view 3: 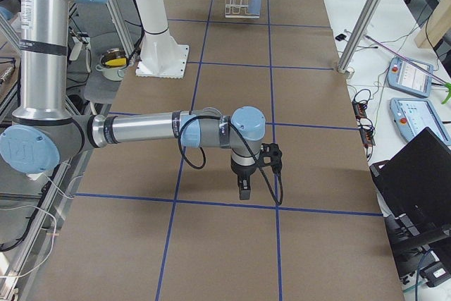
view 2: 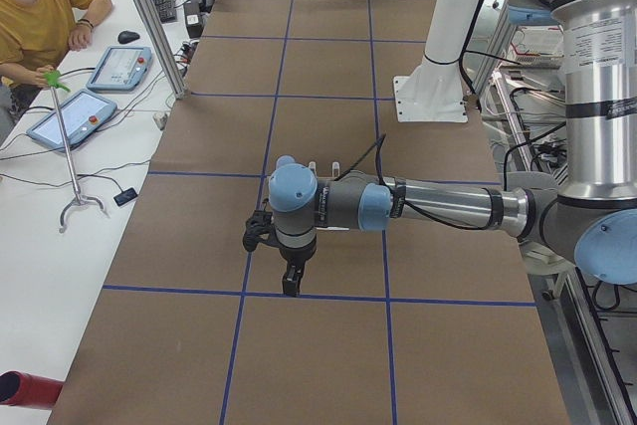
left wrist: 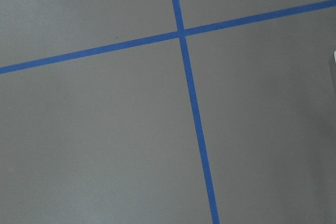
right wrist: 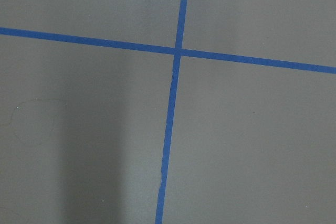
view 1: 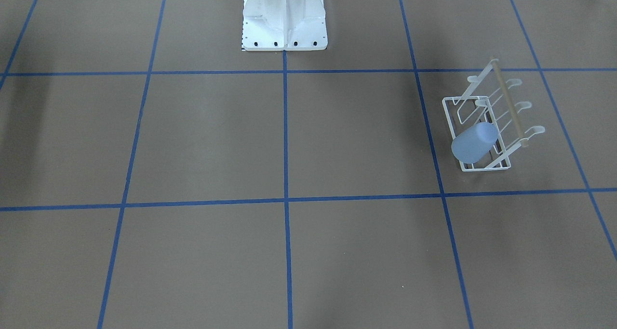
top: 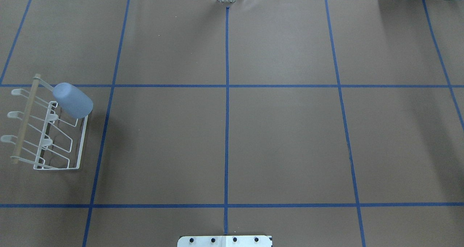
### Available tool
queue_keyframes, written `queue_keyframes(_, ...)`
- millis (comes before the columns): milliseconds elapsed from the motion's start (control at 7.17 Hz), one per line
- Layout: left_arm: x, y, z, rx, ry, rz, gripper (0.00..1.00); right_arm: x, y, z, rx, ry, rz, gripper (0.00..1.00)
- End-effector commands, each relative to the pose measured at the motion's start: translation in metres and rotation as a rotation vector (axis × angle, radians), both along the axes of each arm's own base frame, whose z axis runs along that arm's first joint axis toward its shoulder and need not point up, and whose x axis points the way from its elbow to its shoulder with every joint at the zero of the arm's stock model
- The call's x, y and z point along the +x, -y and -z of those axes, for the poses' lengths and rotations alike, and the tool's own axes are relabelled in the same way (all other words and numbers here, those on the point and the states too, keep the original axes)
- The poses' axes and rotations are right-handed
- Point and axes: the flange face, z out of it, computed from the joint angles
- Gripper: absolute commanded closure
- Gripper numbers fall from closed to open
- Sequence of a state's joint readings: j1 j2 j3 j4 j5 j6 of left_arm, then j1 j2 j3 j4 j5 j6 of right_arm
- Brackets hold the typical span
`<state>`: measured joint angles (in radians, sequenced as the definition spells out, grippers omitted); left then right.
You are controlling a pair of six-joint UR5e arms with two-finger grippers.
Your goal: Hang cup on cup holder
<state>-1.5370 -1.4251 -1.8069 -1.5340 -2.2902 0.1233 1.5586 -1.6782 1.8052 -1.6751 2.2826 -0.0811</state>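
Seemingly the hanging is done: on the table (top: 282,149), by its left edge, the rack (top: 25,119) carries the cup (top: 72,100) tilted over its far-end prong. Best leave it and keep any motion toward the middle. The left gripper (view 2: 290,281) and right gripper (view 3: 244,189) are both empty above the table; they show only side-on, so I cannot tell their opening.

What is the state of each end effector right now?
Left end effector: empty, above the table; its opening cannot be told, seen only from the side.
Right end effector: empty, above the table; its opening cannot be told, seen only from the side.
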Motion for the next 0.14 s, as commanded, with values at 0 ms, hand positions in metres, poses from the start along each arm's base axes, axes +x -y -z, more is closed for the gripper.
queue_keyframes(0, -0.0001, -0.0001, -0.0008, -0.002, 0.002, 0.001, 0.02, 0.0, 0.0, -0.0006, -0.001, 0.0, 0.0, 0.0)
